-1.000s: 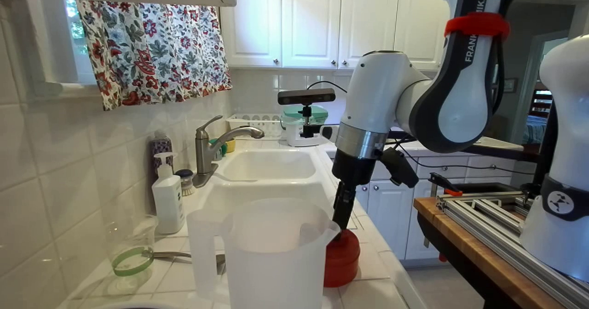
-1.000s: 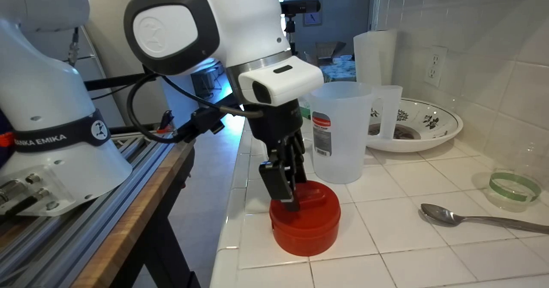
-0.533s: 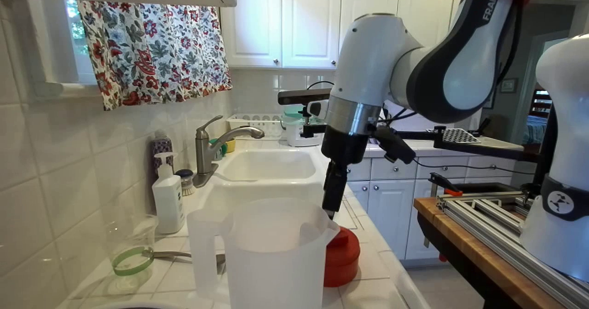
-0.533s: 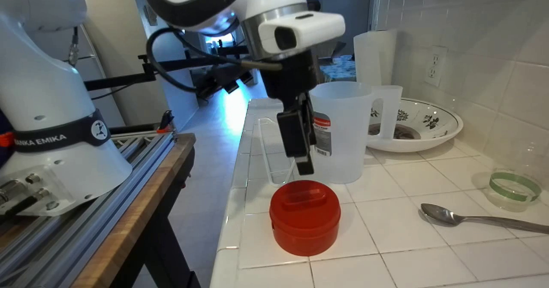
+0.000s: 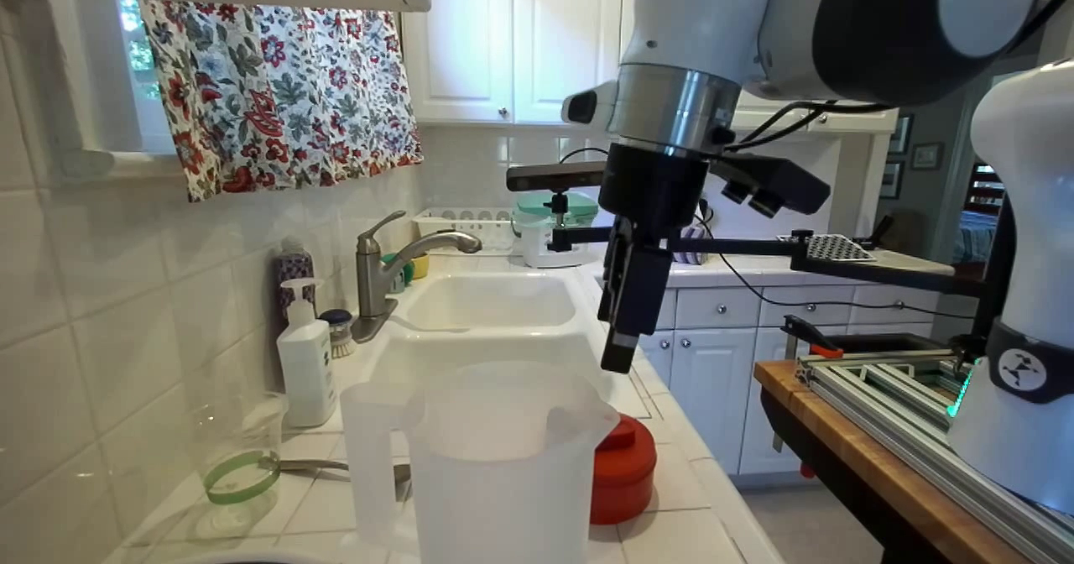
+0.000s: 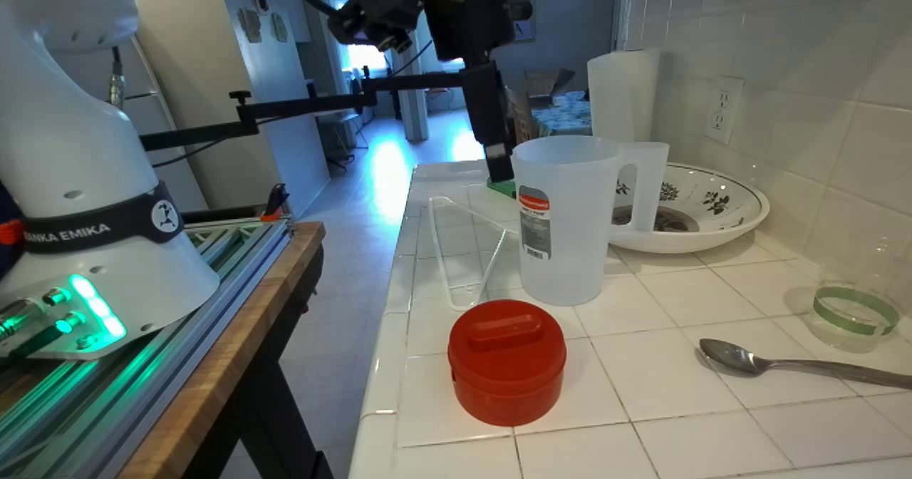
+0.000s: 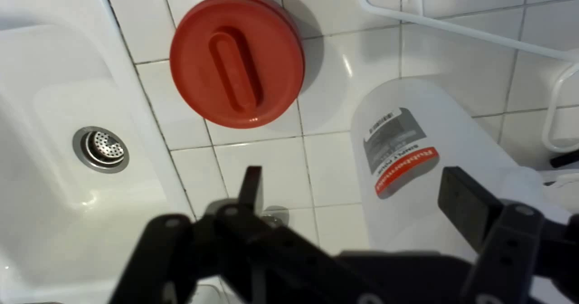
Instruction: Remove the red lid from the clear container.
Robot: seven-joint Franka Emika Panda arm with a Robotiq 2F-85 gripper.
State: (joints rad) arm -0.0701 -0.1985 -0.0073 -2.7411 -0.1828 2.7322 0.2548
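Note:
The red lid (image 6: 507, 365) is round with a raised bar across its top. It sits on the tiled counter, apart from the clear container, and shows in the wrist view (image 7: 276, 68) and partly behind the container in an exterior view (image 5: 625, 480). The clear container (image 6: 563, 237) is a tall translucent pitcher standing upright with no lid on it; it also shows in the wrist view (image 7: 384, 100) and in an exterior view (image 5: 503, 497). My gripper (image 7: 353, 173) is open and empty. It is raised above the counter near the container's top, beyond the lid in an exterior view (image 6: 501, 169).
A white sink (image 7: 54, 191) adjoins the counter. A white wire stand (image 7: 475, 33) lies behind the lid. A spoon (image 6: 741, 359), a clear cup with a green band (image 6: 855, 311) and a patterned bowl (image 6: 727, 237) lie along the wall side. A soap bottle (image 5: 306, 371) stands by the faucet (image 5: 369, 287).
My gripper has risen off the lid's raised bar and moved up and away toward the container. The lid and container have stayed in place. A green light on the base is now on.

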